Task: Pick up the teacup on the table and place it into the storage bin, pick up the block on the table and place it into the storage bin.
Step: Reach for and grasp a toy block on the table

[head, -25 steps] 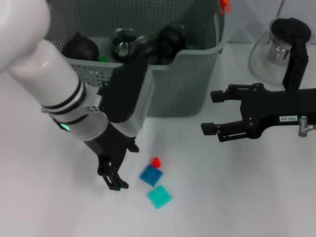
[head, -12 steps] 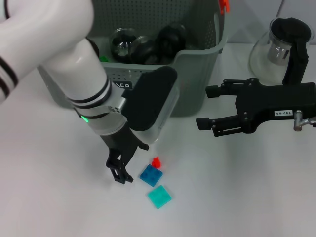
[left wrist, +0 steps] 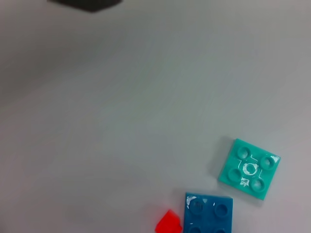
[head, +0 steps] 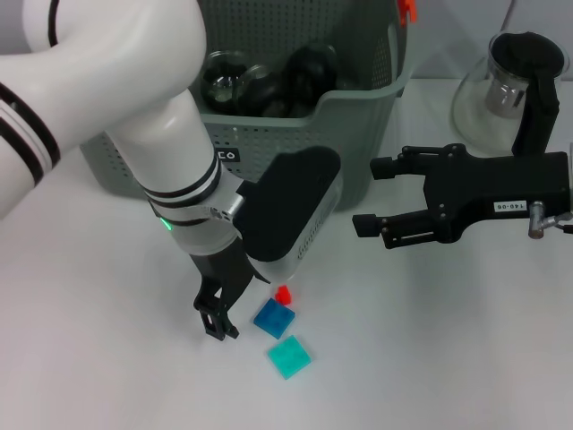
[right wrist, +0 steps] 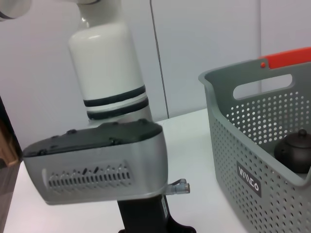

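- Left gripper point(head: 218, 315): black, lowered to the white table point(head: 81, 358). Its fingertips point down, just off the table surface. Its fingers are spread wide apart; nothing is seen held in it.
- Blue square studded plastic block point(head: 274, 318): flat on the table just beside the left gripper, on the side toward the right arm; not touching it as far as can be seen.
- Small red plastic piece point(head: 283, 293): at the blue block's far corner, close to it, beside the left gripper's wrist housing.
- Teal square studded plastic block point(head: 288, 356): flat on the table, just nearer the robot than the blue block, with a narrow gap showing in the left wrist view.
- Large grey-green perforated plastic storage bin point(head: 358, 116): beyond the left gripper, well apart from the blocks. It carries a small black label and an orange clip at its rim.
- Dark round teaware point(head: 309, 67): inside the bin.
- Right gripper point(head: 367, 195): black, held above the table with fingers spread apart and empty, tips pointing toward the bin's near corner.
- Clear glass pot with black handle point(head: 510, 81): beyond the right gripper.
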Action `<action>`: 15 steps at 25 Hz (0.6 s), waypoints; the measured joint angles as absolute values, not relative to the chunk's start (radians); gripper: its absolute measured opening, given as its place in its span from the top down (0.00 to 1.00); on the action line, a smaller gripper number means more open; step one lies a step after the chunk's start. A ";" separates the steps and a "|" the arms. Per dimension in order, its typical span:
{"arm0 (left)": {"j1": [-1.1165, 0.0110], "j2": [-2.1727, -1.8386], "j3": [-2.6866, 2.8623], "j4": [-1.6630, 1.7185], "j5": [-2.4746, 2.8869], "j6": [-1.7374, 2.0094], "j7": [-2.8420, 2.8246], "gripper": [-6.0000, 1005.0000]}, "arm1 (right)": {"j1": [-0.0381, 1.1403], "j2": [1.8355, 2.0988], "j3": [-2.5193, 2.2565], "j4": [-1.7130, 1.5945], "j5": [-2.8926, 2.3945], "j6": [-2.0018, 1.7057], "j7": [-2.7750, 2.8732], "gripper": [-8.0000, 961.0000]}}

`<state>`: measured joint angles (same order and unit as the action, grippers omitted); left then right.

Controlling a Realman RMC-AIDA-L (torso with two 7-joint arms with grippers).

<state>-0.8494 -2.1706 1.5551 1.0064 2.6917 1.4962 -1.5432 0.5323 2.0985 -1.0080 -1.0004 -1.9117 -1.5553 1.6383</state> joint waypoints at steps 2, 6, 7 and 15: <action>-0.851 -2.171 1.564 1.001 2.692 1.494 -1.543 0.15 | 0.532 2.098 -1.008 -1.000 -1.911 -1.555 1.638 0.03; -0.860 -2.172 1.583 0.978 2.694 1.482 -1.545 0.15 | 0.534 2.099 -1.008 -0.998 -1.910 -1.555 1.638 0.03; -0.862 -2.172 1.586 0.973 2.694 1.479 -1.546 0.15 | 0.535 2.099 -1.008 -0.995 -1.910 -1.555 1.637 0.03; -0.867 -2.174 1.619 0.967 2.687 1.471 -1.550 0.15 | 0.537 2.099 -1.008 -0.988 -1.910 -1.556 1.635 0.03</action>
<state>-0.8675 -2.1741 1.6187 0.9673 2.6871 1.4711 -1.5502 0.5372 2.0985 -1.0077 -0.9880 -1.9097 -1.5555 1.6350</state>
